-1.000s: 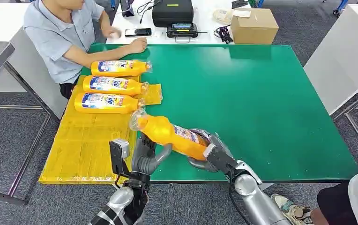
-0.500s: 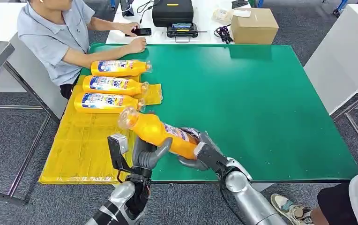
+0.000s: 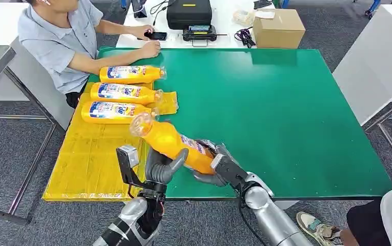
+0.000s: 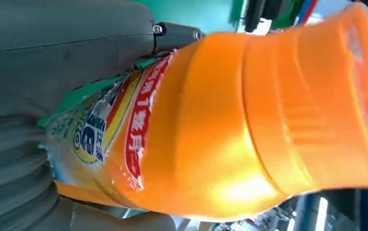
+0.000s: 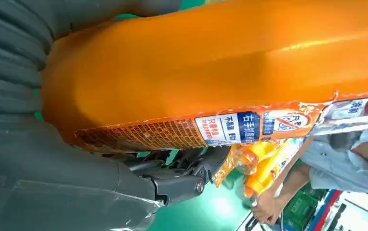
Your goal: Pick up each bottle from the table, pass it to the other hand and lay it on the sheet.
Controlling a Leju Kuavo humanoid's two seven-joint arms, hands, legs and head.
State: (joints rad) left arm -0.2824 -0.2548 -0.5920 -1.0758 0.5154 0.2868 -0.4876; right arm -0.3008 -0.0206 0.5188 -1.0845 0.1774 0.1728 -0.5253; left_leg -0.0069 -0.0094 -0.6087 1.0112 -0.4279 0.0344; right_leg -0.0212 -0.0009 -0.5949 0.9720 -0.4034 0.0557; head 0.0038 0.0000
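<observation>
bottle (image 4: 230, 130) cap cut off, person (image 3: 63, 38) – head cropped

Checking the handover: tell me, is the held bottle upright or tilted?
Tilted. The bottle slants, cap end raised toward the sheet, base in the right hand, left hand under it.

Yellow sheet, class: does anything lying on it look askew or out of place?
Slightly. Of three orange bottles in a row, the farthest bottle lies mostly off the yellow sheet, on the green table. Nothing looks spilled.
</observation>
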